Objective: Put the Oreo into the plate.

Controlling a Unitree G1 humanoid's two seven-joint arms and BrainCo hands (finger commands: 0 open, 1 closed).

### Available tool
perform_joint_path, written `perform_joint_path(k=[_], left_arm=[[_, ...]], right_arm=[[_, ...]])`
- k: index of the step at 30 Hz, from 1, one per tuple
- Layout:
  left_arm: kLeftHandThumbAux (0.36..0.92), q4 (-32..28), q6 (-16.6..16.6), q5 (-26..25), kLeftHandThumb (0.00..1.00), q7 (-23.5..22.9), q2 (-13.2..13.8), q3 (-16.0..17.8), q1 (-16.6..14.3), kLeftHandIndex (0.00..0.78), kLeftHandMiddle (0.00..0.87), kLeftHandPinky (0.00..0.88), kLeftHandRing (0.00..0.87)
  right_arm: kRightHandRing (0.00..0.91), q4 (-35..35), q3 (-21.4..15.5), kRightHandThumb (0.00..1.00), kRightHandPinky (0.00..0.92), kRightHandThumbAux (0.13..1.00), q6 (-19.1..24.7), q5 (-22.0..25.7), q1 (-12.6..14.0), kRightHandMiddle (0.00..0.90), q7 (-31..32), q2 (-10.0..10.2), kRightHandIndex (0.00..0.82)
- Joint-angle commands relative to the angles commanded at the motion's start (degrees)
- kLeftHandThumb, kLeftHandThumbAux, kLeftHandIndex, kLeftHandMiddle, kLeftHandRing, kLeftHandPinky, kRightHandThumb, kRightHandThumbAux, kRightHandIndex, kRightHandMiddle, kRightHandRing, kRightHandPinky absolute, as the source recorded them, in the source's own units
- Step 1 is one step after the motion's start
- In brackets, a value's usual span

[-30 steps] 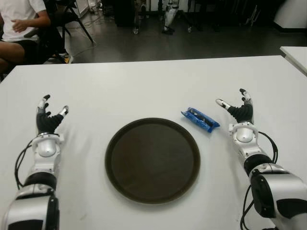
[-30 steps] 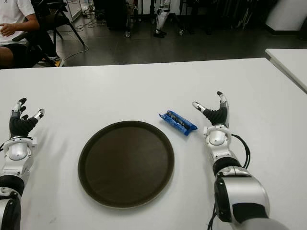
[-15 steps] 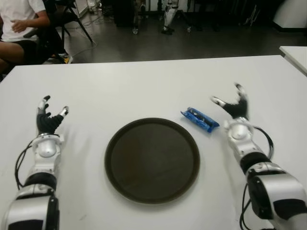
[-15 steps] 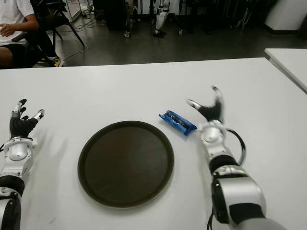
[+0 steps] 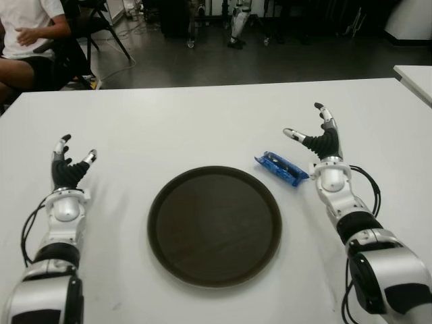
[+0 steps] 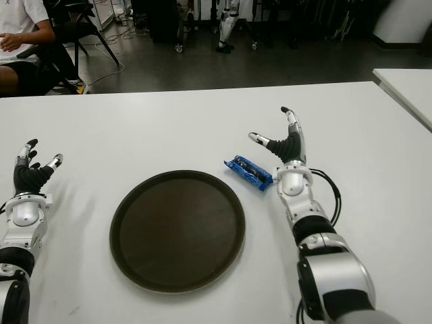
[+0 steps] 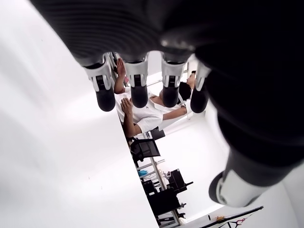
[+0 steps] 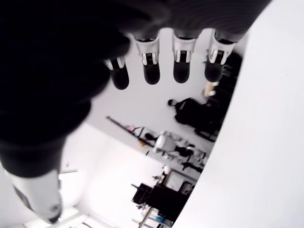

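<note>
A blue Oreo packet point(image 5: 281, 168) lies on the white table point(image 5: 202, 128), just beyond the right rim of a round dark brown plate point(image 5: 214, 225). My right hand point(image 5: 316, 138) is raised just to the right of the packet, fingers spread, holding nothing. The wrist view shows its fingers point(image 8: 152, 64) extended. My left hand point(image 5: 69, 164) shows far to the left of the plate, fingers spread and empty, with its fingers point(image 7: 137, 83) straight in its own wrist view.
A seated person point(image 5: 30, 34) in a white shirt is beyond the table's far left corner, next to a black chair point(image 5: 94, 27). Another white table point(image 5: 415, 75) edge shows at the far right.
My right hand has lifted and moved forward and left, closer to the Oreo packet. The packet, the plate and my left hand have stayed put.
</note>
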Motion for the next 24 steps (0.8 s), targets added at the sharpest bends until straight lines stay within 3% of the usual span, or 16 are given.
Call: perform_joint_path(k=[10, 24], left_arm=[[0.723, -0.08, -0.62, 0.27, 0.000, -0.06, -0.01, -0.21, 0.20, 0.011, 0.000, 0.000, 0.000], [0.761, -0.44, -0.41, 0.07, 0.000, 0.08, -0.25, -0.07, 0.18, 0.007, 0.000, 0.000, 0.000]], right_arm=[[0.017, -1.29, 1.81, 0.000, 0.007, 0.651, -2.07, -2.71, 0.96, 0.022, -1.42, -0.91, 0.009], [0.008, -0.91, 2.59, 0.000, 0.000, 0.697, 0.10, -4.09, 0.50, 0.011, -1.25, -1.20, 0.000]])
